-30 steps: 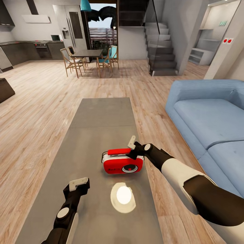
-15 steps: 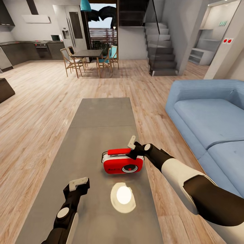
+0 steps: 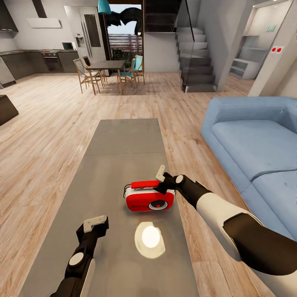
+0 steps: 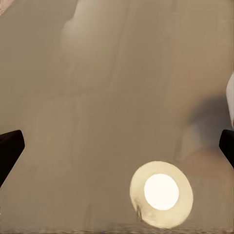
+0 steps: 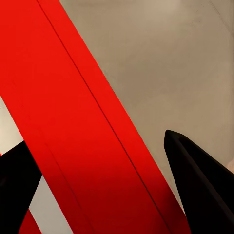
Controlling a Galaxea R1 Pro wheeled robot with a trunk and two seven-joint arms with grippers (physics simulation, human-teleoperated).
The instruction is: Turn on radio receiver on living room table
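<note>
Radio [image 3: 149, 198] sits on coffee table [image 3: 123, 140], near its right edge. Right gripper [image 3: 161, 178] at handle's right end, fingers [image 5: 195, 180] wide apart. Press straight down, w/o nudging radio. Left gripper [image 3: 95, 222] idle, fingers spread.

No legible text anywhere — radio receiver [image 3: 149, 199] front marking too blurred

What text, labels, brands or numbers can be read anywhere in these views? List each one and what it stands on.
No text can be read.
Radio receiver: a faint dark mark on its red front beside the dial, too small and blurred to read.
Wall by the stairs: a small green sign, blurred, unreadable.
White panel: two red round marks, no lettering.
Table: bare grey top, no writing.
</note>
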